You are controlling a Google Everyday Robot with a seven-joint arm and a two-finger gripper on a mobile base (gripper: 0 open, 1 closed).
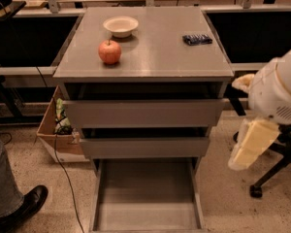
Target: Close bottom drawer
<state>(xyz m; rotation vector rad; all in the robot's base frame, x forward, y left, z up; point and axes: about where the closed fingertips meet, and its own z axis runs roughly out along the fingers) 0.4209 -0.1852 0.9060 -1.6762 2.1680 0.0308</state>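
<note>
The grey cabinet (145,64) has three drawers. The bottom drawer (148,195), the narrowest, is pulled far out towards me, and its empty grey box interior shows. Its front panel lies at the lower edge of the view. The two drawers above it, the widest (143,113) and the medium one (144,148), stand slightly out. My gripper (250,147), a cream part under the white arm (281,89), hangs to the right of the cabinet at middle-drawer height. It is apart from the cabinet and touches nothing.
On the cabinet top sit a red apple (109,51), a white bowl (121,26) and a dark packet (197,39). A cardboard box (56,135) and a cable lie at the left, and a person's leg and shoe (17,205) at the lower left. An office chair base (276,171) is behind my arm.
</note>
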